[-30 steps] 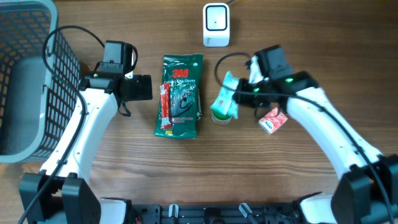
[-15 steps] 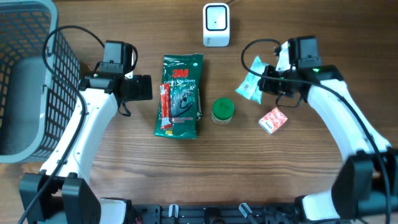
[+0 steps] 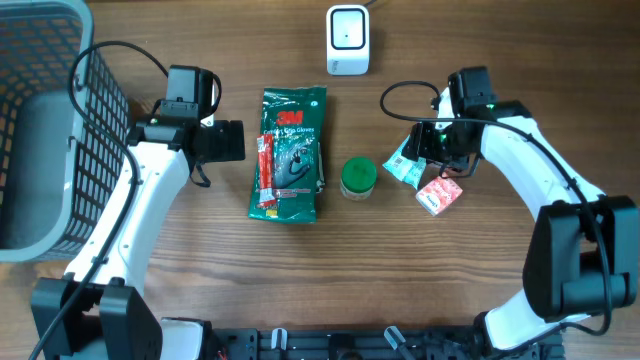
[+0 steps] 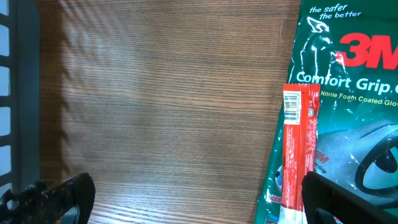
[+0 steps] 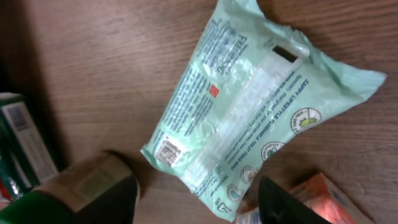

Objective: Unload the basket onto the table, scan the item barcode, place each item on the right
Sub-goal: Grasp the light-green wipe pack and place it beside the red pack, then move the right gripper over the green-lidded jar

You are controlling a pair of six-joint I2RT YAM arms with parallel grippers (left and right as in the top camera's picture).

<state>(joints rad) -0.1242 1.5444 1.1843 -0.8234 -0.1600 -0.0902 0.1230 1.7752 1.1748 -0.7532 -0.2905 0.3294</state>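
Looking down, I see the wire basket (image 3: 95, 130) at the table's 9 o'clock edge. The green glove pack (image 3: 295, 125) lies at centre, with my left gripper (image 3: 238, 141) at its 9 o'clock, fingers spread wide and empty. The mint wipes pack (image 3: 404, 165) lies flat at 3 o'clock, barcode up, below my right gripper (image 3: 425, 152), whose fingers stand apart, holding nothing. The scanner (image 3: 347, 38) sits at 12 o'clock. A green jar (image 3: 358, 177) stands between gloves and wipes. A red packet (image 3: 439, 193) is at the wipes' 4 o'clock. A red stick (image 3: 265, 172) lies on the gloves.
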